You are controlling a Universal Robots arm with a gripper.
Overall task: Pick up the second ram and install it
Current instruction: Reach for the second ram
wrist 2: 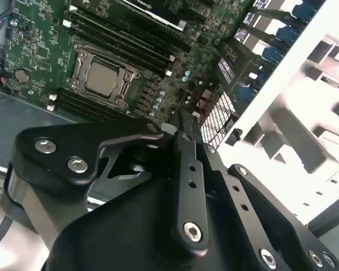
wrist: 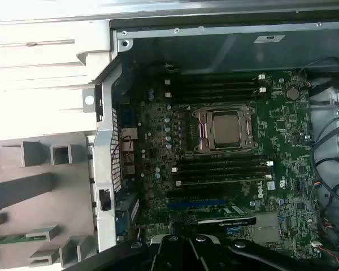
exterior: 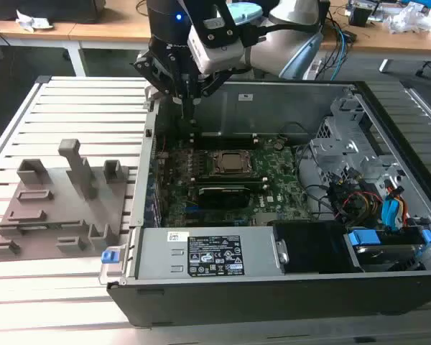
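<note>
The second ram, a slim green strip, lies flat in a slot of the grey holder tray in the first wrist view, outside the case. My gripper hangs over the back corner of the open computer case on the exterior view's left, above the motherboard and to the right of the tray. In the second wrist view its black fingers meet at a point, shut, with nothing seen between them. The CPU socket sits between rows of dark memory slots.
The case's metal side wall stands between tray and motherboard. A drive cage with coloured cables fills the exterior view's right. A labelled metal box lies along the case's front. Upright posts rise from the tray.
</note>
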